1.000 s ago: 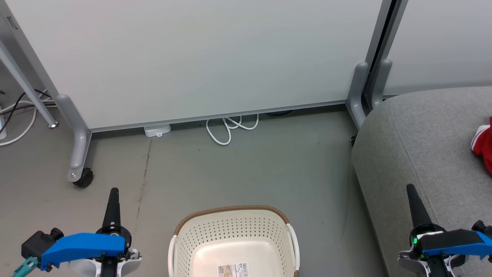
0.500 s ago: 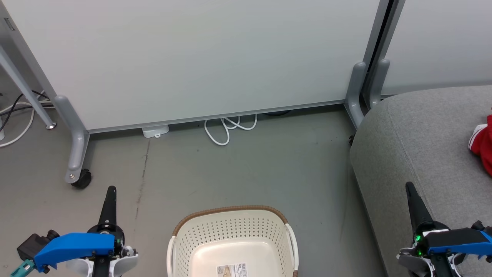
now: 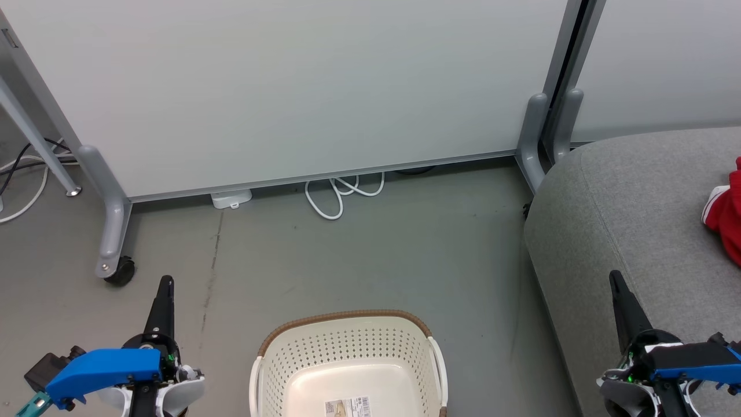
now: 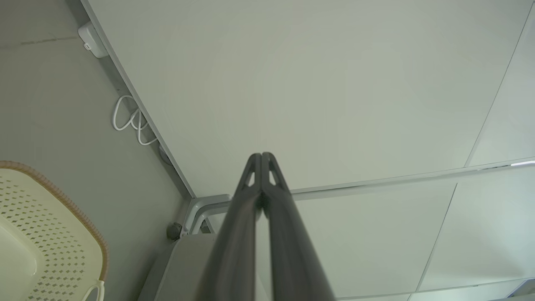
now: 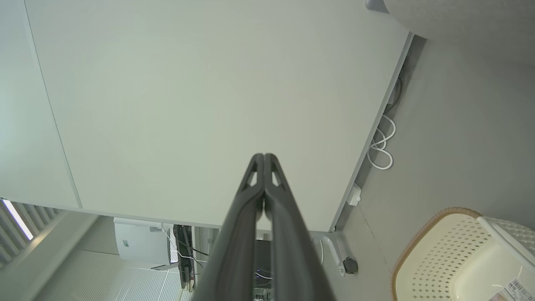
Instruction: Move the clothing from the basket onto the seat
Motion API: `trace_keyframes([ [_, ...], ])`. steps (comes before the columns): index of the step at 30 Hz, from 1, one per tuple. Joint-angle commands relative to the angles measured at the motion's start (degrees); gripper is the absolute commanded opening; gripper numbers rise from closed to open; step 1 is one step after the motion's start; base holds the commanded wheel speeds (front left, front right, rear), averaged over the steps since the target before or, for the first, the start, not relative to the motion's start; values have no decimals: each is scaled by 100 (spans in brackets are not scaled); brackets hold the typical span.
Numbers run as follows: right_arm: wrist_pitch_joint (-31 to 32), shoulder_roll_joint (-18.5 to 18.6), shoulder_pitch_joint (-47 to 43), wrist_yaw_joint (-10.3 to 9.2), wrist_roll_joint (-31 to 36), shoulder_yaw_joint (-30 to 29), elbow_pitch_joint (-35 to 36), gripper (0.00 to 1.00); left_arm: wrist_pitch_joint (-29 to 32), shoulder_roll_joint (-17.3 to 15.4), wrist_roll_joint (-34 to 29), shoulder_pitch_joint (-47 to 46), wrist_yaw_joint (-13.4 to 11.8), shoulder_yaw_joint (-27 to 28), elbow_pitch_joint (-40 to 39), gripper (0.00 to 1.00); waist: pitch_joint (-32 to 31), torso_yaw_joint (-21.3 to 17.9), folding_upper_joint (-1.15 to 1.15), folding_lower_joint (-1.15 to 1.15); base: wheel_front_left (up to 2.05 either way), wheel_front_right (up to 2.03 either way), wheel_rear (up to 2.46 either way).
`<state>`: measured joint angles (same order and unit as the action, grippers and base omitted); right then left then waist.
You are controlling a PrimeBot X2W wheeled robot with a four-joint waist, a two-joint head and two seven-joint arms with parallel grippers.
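Head view checked against a second back: found a slight leftward slide of the whole frame, fixed things included. Put down to a small camera turn to the right, not object motion.

Near: found basket (image 3: 347, 317) sitting on floor (image 3: 376, 260) between the two hands, same spot relative to its surroundings. Visible bottom bare apart from a barcode sticker, near end cropped by frame edge.

Mid, right: spotted clothing (image 3: 725, 223) lying on seat (image 3: 625, 202) at right frame edge, red with white trim, slightly more exposed than before thanks to the turn. Could not tell one garment from two, mostly cropped.

Far: cable loop (image 3: 333, 200), caster (image 3: 120, 271) and white partition (image 3: 289, 87), same layout.

Judged transfer done or nearly so: nothing red left in visible part of basket.

Pose: left hand (image 3: 165, 282) fully closed, fingers pressed tip to tip, gripping nothing. Same for right hand (image 3: 613, 277). Confirmed in both wrist views, tips meeting against the pale partition. Left held low beside basket over bare floor, fingers pointing away toward partition. Right mirrored at lower right, overlapping seat's front edge in frame, well apart from clothing. Read as a parked posture, no reach under way.
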<state>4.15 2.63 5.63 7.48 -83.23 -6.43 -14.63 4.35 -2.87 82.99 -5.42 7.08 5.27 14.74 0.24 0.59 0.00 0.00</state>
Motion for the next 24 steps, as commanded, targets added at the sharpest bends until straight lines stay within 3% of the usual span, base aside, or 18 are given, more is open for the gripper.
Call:
trace_keyframes([
  [1,48,38,78,2,-135,-10,43,0,35,-1,130,-95,40,51,-44,0,0,-5,0,0,0,0,0],
  [24,260,41,95,2,-925,-16,70,0,244,-1,947,-106,67,142,-81,0,-6,-59,0,0,0,0,0],
])
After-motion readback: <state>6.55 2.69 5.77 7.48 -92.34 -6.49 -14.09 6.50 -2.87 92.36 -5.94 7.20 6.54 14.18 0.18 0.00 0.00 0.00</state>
